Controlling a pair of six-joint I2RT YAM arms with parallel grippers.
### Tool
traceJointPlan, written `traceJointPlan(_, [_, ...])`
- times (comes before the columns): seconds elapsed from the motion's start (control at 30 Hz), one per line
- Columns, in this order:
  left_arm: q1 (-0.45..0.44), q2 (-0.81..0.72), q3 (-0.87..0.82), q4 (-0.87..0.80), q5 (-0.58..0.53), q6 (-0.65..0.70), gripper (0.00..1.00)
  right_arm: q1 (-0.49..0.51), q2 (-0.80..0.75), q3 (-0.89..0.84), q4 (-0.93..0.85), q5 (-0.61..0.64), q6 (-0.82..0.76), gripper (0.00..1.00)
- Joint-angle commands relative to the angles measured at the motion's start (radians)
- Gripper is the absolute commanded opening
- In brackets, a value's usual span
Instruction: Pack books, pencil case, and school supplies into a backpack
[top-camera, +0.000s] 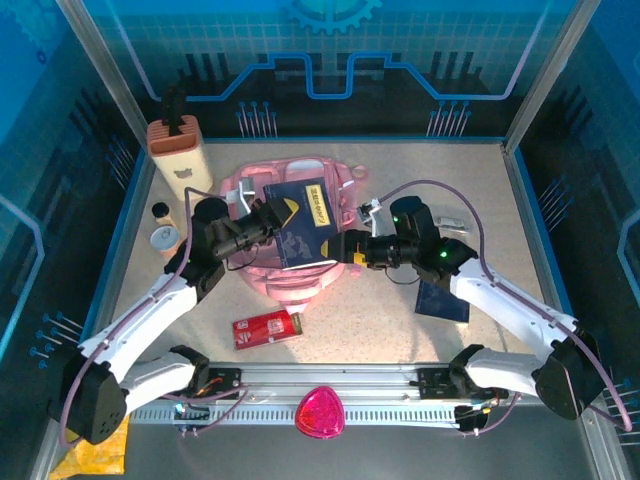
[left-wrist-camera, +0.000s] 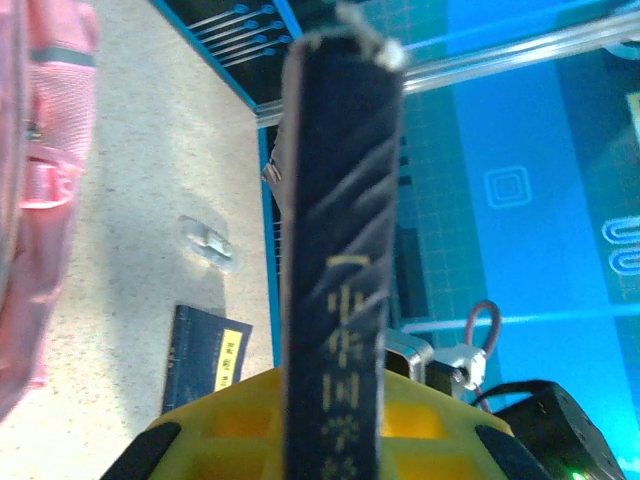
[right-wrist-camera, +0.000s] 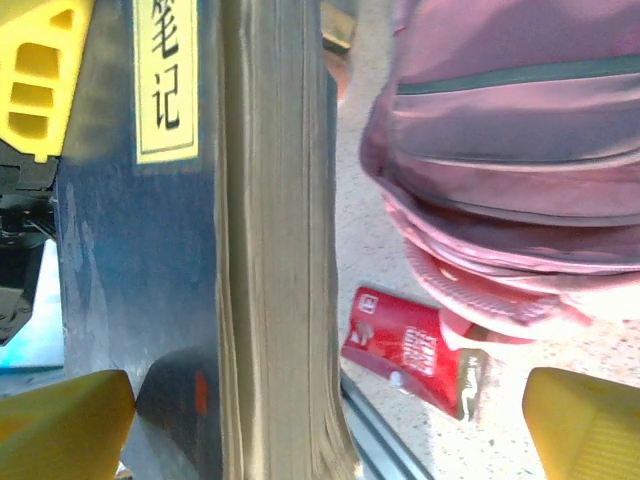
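A navy book with a yellow label (top-camera: 305, 222) is held tilted over the pink backpack (top-camera: 290, 275). My left gripper (top-camera: 272, 218) is shut on its left edge, and the gold-lettered spine (left-wrist-camera: 340, 300) rises between the yellow fingers (left-wrist-camera: 220, 430). My right gripper (top-camera: 350, 250) is open around the book's lower right corner. The page edges (right-wrist-camera: 270, 250) lie nearer one finger, well apart from the other finger (right-wrist-camera: 585, 420). A second navy book (top-camera: 442, 298) lies on the table. The red pencil case (top-camera: 266, 328) lies near the front edge. A small pale item (top-camera: 452, 222) rests at the right. The yellow book is out of view.
A tall beige box with a black top (top-camera: 178, 150) stands at the back left, with two small round jars (top-camera: 163, 228) in front of it. Blue walls (top-camera: 330, 60) close in the table. A pink rounded object (top-camera: 320, 412) sits on the front rail.
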Motion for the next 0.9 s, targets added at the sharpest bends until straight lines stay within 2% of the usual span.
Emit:
traceJointPlan(0.0, [-0.05,-0.03,0.054,0.017,-0.051,0.049,0.0,-0.008,-0.001,-0.001,0.104,-0.135,0.058,1.0])
traceJointPlan(0.13, [-0.073,-0.033,0.063,0.005,-0.072,0.075,0.0,-0.01,-0.009,0.009,0.114,-0.15,0.089,1.0])
traceJointPlan(0.27, [-0.074,-0.054,0.048,-0.047,-0.107,0.111,0.0,-0.02,-0.042,-0.016,0.227,-0.206,0.161,0.97])
traceJointPlan(0.4, [-0.074,-0.053,0.045,-0.08,-0.117,0.143,0.0,-0.032,-0.076,-0.053,0.295,-0.237,0.209,0.8])
traceJointPlan(0.6, [-0.076,-0.04,0.019,-0.048,-0.106,0.145,0.0,-0.032,-0.075,-0.047,0.166,-0.204,0.121,0.54])
traceJointPlan(0.87, [-0.087,-0.041,0.002,-0.06,-0.094,0.158,0.0,-0.034,-0.085,-0.072,0.132,-0.161,0.084,0.15])
